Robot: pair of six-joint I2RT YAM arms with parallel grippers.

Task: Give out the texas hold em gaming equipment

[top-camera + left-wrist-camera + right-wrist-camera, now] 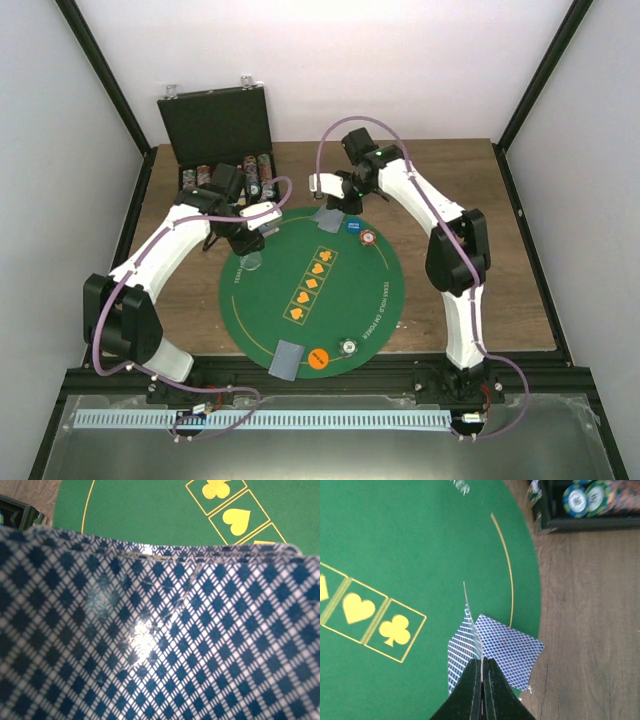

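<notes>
Blue-checked card (461, 650) pinched edge-on in my right gripper (481, 662), arm arched over upper rim of green mat (420, 555); long axis runs up-frame. Left gripper (245, 238): state unreadable, card backs (160, 640) fill its camera.

Soft, even light from overhead fills the white-walled cell, with only faint shadows on the counter (500, 250) beneath my arms. Right up against my left fingers (245, 238), the card backs (200, 630) blur slightly and carry a white glare patch mid-frame. My right fingers (474, 682) go solid black, without detail; the card (471, 617) pinched between them shows thin and sharp.
</notes>
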